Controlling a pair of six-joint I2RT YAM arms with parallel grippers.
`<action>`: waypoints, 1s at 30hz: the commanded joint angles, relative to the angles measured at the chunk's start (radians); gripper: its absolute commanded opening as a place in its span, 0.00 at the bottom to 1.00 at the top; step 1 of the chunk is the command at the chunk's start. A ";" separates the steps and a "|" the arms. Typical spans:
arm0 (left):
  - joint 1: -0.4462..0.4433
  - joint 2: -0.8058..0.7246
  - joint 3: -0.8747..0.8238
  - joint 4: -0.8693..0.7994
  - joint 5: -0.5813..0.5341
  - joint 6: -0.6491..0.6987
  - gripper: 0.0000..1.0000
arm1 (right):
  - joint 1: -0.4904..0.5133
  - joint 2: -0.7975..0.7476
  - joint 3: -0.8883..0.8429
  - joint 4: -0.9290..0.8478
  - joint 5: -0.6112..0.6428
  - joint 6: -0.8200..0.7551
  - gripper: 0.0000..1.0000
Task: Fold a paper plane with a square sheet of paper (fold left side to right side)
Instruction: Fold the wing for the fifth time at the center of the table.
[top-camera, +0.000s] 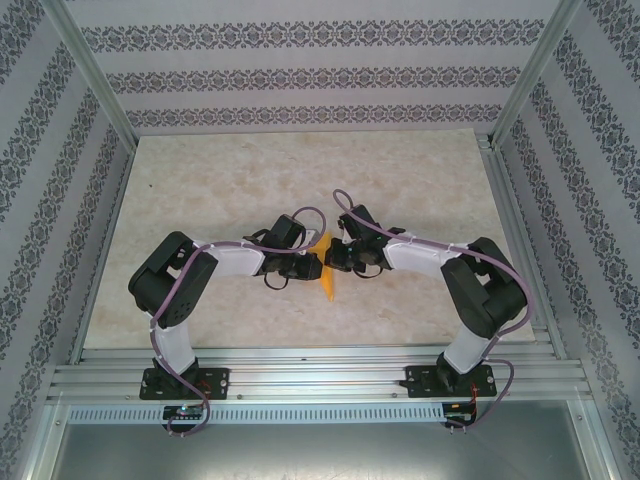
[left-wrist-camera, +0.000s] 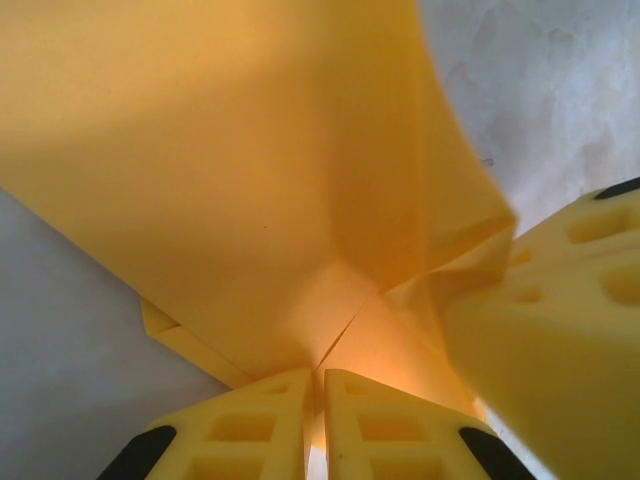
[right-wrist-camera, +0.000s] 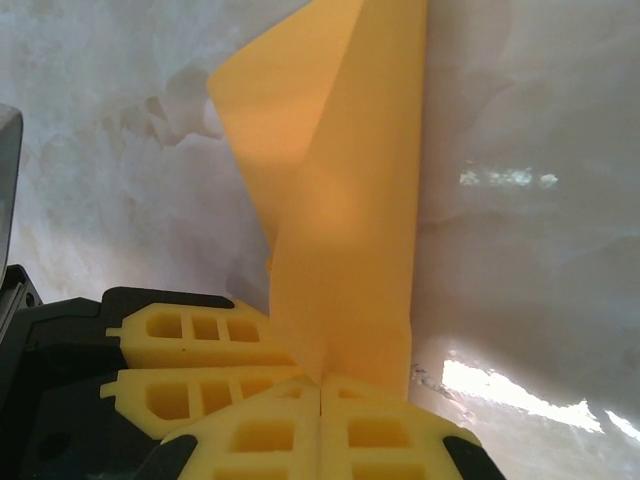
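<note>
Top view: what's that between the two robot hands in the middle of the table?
The folded orange-yellow paper sits between the left gripper and right gripper in the top view; each wrist view shows its fingers pinching it.

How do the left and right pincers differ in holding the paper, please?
The left pincer reaches in from the left, the right pincer from the right. In front of the left the paper spreads broad; in front of the right it is a narrow folded strip. Both are shut on it.
</note>
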 joint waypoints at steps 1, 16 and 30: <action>0.006 0.028 -0.019 0.009 -0.042 0.007 0.14 | 0.013 0.027 0.021 0.047 -0.019 0.028 0.00; 0.017 -0.098 -0.106 0.098 0.001 -0.047 0.19 | 0.012 0.062 0.015 0.089 -0.009 0.051 0.00; 0.121 -0.138 -0.134 0.185 0.108 -0.145 0.28 | 0.014 0.057 0.003 0.093 -0.016 0.051 0.00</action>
